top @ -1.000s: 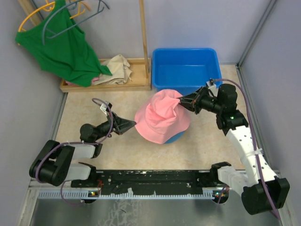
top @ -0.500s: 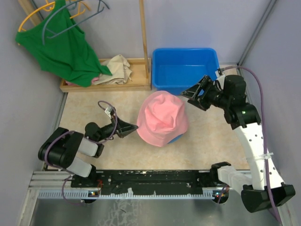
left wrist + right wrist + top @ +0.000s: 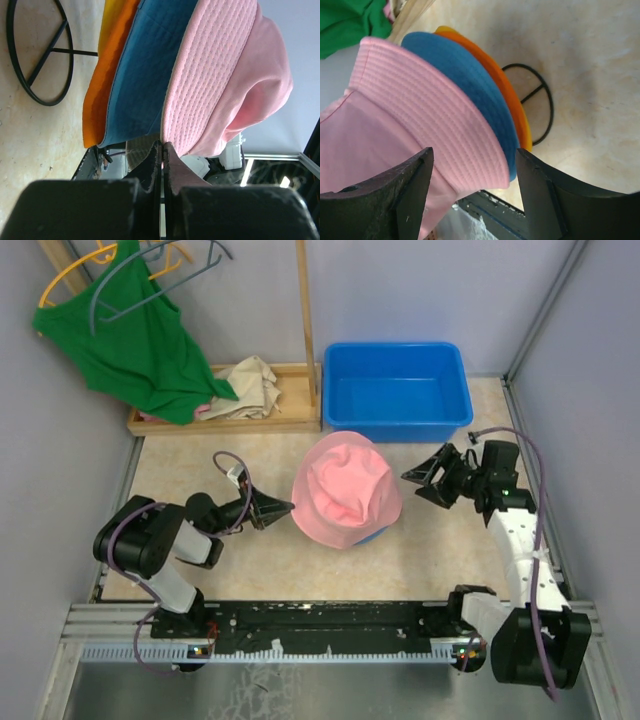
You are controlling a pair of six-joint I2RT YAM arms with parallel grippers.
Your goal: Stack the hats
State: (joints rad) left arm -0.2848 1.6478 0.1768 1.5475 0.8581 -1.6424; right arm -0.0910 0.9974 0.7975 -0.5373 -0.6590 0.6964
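The pink hat (image 3: 345,490) sits on top of a stack on a stand with a black wire base (image 3: 37,55). Below it show the brims of the blue hat (image 3: 145,75), the bright orange hat (image 3: 95,115) and the yellow-orange hat (image 3: 111,20). My left gripper (image 3: 288,508) is shut, its tips right at the pink brim's left edge, with the edge pinched between them. My right gripper (image 3: 420,483) stands open to the right of the stack, apart from it. In the right wrist view the pink hat (image 3: 420,100) and blue hat (image 3: 470,85) lie beyond the open right gripper (image 3: 474,150).
A blue tub (image 3: 400,425) stands just behind the stack. At the back left a wooden tray (image 3: 230,423) holds a beige cloth (image 3: 250,385), with a green tank top (image 3: 140,350) hanging over it beside a wooden pole (image 3: 305,320). Walls close in left and right.
My right gripper let go of the pink hat's crown, opened and drew back to the right. The pink hat settled flat on the stack. The left gripper moved down.
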